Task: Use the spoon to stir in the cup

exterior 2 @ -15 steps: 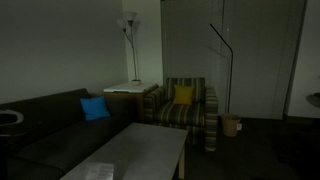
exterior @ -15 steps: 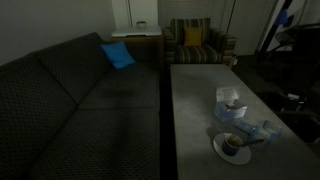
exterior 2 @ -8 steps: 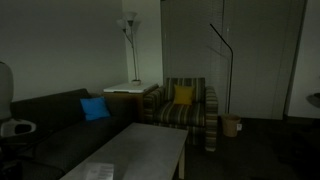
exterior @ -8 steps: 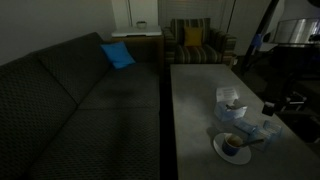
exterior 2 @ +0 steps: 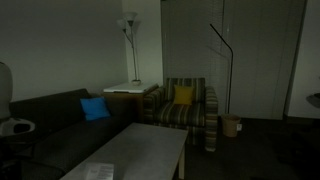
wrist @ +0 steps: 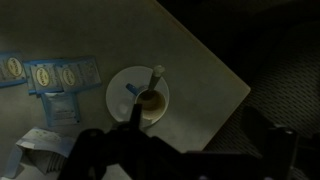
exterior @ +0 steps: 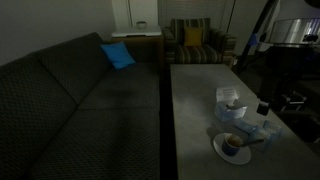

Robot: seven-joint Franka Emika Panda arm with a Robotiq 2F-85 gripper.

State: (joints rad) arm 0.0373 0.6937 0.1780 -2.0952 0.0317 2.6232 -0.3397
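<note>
The cup (wrist: 152, 102) stands on a round white saucer (wrist: 118, 97) near the table's corner; its inside is brownish. The spoon (wrist: 157, 76) leans in the cup, its pale handle sticking up over the rim. In an exterior view the cup (exterior: 233, 144) and saucer (exterior: 220, 150) sit at the near end of the table. My gripper (wrist: 195, 150) hangs above the table beside the saucer, its dark fingers wide apart and empty. In an exterior view the gripper (exterior: 265, 106) is above and to the right of the cup.
A white boxy container (exterior: 229, 99) stands behind the saucer, and pale bluish packets lie beside it. Blue-and-white packets (wrist: 50, 76) lie on the grey table (exterior: 195, 100). A dark sofa (exterior: 80, 110) runs along the table, and a striped armchair (exterior 2: 190, 108) stands behind it.
The arm has come into view from the right side over the table's edge; in the last half second it has barely moved. Cup, spoon and saucer are unmoved.
</note>
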